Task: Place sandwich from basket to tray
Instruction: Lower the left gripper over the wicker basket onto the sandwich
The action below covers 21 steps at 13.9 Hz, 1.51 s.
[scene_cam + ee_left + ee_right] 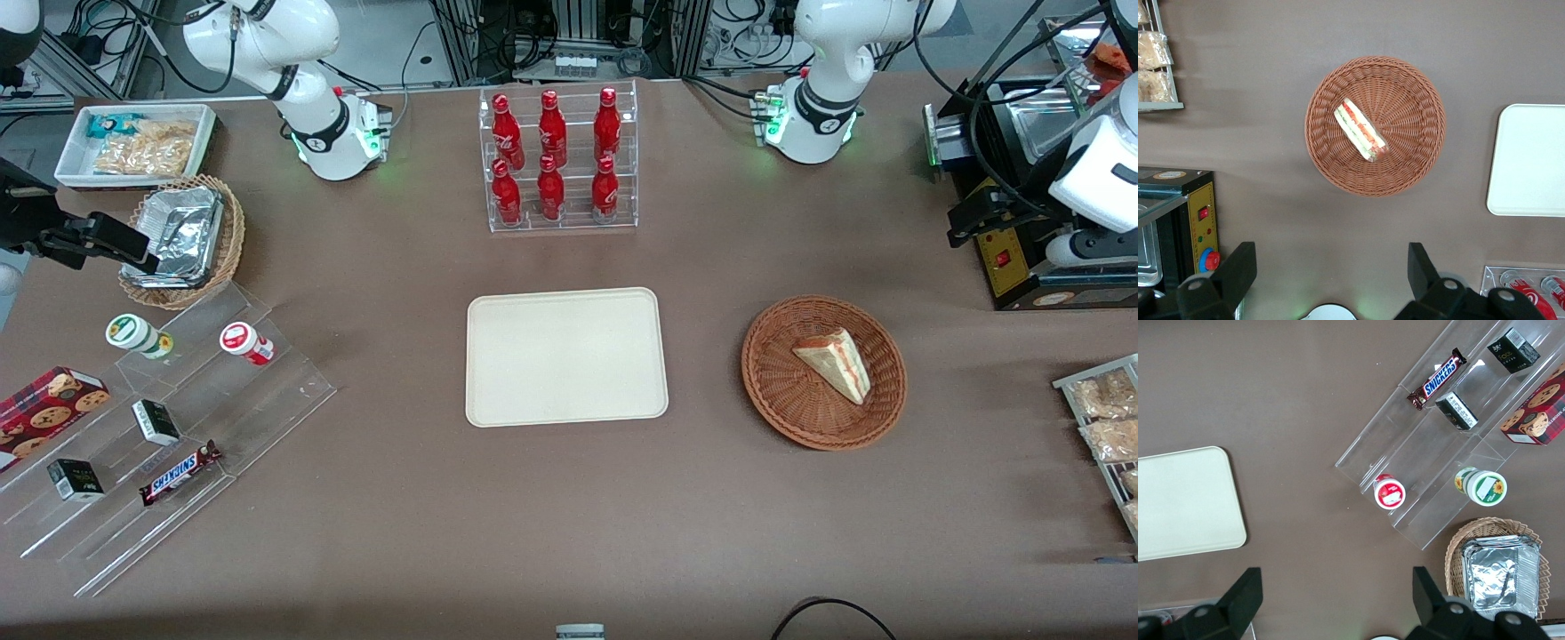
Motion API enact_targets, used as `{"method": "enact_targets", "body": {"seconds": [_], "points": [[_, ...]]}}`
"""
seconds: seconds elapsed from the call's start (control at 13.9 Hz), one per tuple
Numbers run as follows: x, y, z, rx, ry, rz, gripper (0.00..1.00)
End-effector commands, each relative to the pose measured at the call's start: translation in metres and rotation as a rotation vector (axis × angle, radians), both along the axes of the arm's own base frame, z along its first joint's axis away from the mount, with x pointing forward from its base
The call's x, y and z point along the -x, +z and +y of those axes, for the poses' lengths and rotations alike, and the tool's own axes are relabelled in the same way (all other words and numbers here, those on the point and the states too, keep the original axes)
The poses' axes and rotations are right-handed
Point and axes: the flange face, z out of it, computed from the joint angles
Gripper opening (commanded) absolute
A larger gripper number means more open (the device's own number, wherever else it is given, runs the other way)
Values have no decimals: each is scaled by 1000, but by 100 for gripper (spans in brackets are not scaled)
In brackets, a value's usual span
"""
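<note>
Still lying in the round reddish-brown wicker basket (1375, 125) near the tabletop's working-arm end, soft light triangular white-bread sandwich (1361, 129), best pinched gently across its flat bread faces by the spread, empty claw (1325, 267) hovering above.

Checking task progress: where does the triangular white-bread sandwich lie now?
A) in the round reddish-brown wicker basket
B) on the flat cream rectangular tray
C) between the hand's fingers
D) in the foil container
A: the triangular white-bread sandwich lies in the round reddish-brown wicker basket; the flat cream rectangular tray is bare, and the open hand hovers above, holding nothing.
</note>
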Motion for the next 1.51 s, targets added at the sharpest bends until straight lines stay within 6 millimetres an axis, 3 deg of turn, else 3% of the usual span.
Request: {"method": "enact_targets", "body": {"seconds": [0.0,0.14,0.29,0.58,0.94,1.15,1.37,1.44], "points": [[1,4,9,1,0,1,100],[-2,-7,9,1,0,21,100],[-6,-34,8,12,15,23,100],[-9,-125,6,5,124,-4,100],[-3,-243,-8,5,529,-81,100],[-6,-305,-20,20,650,-94,100],[-12,-337,-26,38,688,-111,100],[-13,-336,-27,40,689,-114,100]]}}
